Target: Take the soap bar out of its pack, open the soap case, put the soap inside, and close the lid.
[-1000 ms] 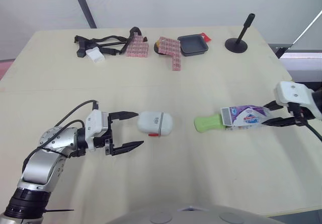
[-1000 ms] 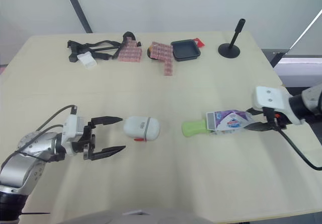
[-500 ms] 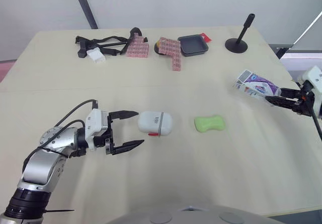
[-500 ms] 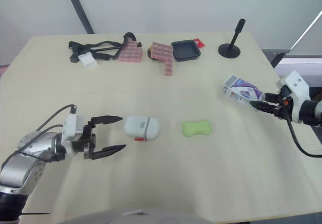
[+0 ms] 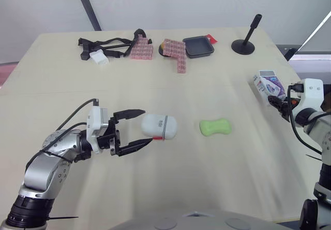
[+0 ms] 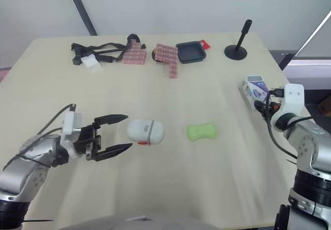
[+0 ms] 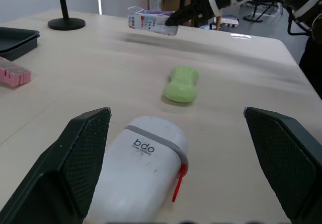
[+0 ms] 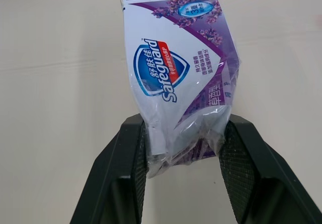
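Down at the left gripper (image 6: 129, 131), the two black fingers are spread wide, one on either side of the near end of the soap case (image 7: 143, 168). I see no contact yet. The case lies on its side on the table (image 5: 207, 75), lid end pointing away from the gripper, with a red tab (image 7: 177, 186) poking out at the seam.

That case looks like hard, smooth, rounded plastic, and I'd call it light, so it's likely to skid or roll if squeezed off-centre. A grip square across the flatter sides of the body should hold, with the seam and red tab left free as the place to pry.

Just beyond the case sits the soap bar (image 5: 215, 127), green, bare and lying flat. So the unpacking looks done, with the case still to open. It has a dog-bone shape, pinched in the middle. I'd judge it solid and fairly light, but glossy enough to squirt out of hard fingers. The narrow waist is the spot to pinch, because the bulges on either side would stop it sliding.

Out at the table's right edge, well clear of the bar, the right gripper (image 8: 183, 148) is clamped on the crumpled end of the purple-and-white pack (image 8: 176, 58). It's thin, crinkly film that looks empty, with next to no weight or stiffness. It needs setting aside before that hand can help.

Along the far edge are a black tray (image 5: 198, 46), pink blocks (image 5: 176, 51) and a black stand (image 5: 243, 44), all well out of the way.
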`<action>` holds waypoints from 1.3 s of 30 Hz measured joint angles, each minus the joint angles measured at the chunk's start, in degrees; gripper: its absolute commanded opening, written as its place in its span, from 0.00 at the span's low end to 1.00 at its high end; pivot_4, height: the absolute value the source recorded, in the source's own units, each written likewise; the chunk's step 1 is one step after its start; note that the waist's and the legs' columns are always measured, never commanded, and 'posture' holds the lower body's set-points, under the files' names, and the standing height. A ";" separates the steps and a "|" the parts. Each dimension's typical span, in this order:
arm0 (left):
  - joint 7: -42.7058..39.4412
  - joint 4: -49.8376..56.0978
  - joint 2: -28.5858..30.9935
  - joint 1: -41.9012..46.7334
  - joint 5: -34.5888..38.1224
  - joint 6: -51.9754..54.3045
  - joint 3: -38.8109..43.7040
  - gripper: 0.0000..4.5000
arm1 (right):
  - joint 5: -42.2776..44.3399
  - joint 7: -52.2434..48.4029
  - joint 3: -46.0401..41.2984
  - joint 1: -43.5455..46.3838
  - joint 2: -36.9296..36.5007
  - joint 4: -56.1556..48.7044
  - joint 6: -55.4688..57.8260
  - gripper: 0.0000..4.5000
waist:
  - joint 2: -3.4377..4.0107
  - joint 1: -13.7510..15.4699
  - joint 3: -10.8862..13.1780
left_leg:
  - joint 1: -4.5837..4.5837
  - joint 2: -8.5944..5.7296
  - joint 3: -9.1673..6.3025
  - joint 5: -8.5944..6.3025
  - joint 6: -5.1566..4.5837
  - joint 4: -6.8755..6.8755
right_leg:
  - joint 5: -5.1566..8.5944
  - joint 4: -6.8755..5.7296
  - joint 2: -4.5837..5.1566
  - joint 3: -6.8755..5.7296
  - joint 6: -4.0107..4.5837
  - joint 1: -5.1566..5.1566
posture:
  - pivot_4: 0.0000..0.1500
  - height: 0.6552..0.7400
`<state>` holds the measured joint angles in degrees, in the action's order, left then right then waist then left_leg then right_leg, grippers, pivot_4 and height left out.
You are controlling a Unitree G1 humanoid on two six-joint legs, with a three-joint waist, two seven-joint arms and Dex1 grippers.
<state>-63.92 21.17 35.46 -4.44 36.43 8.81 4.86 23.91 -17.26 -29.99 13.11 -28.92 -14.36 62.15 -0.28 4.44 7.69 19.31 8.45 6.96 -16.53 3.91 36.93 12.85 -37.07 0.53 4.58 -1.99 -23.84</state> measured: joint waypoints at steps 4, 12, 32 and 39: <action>-0.26 0.08 -0.36 -0.17 -0.18 -1.10 -0.01 1.00 | 0.00 0.22 0.20 -0.55 -0.10 0.36 -0.44 0.45 | 0.01 -0.13 -0.01 | -0.17 0.01 0.00 0.06 0.10 -0.21 | 0.00 0.07 -0.03 -0.01 0.00 0.12 | 1.00 1.00; -0.94 0.07 -0.60 -1.54 -3.60 -5.08 -0.66 1.00 | -0.12 -0.30 0.46 -1.34 -0.47 2.88 -2.85 0.45 | 0.08 -0.41 -0.04 | -0.25 0.01 0.00 0.07 0.13 -0.27 | 0.00 0.10 -0.03 -0.01 -0.01 0.18 | 1.00 1.00; 0.89 -0.36 -0.69 0.74 -5.18 -5.21 -1.39 1.00 | -0.33 -14.39 7.47 -2.09 -12.54 1.93 -15.16 1.00 | 0.24 -0.65 -0.07 | -0.28 0.04 0.00 0.08 0.14 -0.33 | 0.00 0.14 -0.05 0.00 0.00 0.23 | 1.00 1.00; 0.85 -2.49 -0.46 1.89 -5.40 -5.15 -1.45 1.00 | 7.39 -38.42 6.45 -10.28 -11.44 -1.07 -36.49 1.00 | 0.16 -0.16 -0.12 | -0.13 0.20 -0.05 0.07 0.03 -0.33 | 0.01 0.31 0.03 -0.17 0.01 0.26 | 1.00 1.00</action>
<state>-63.07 18.68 35.00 -2.55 31.04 3.66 3.40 31.30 -55.68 -23.54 2.83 -40.36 -15.43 25.66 -0.13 4.28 7.57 19.18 8.65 6.91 -16.46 3.94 36.60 12.86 -36.76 0.57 4.42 -1.98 -23.58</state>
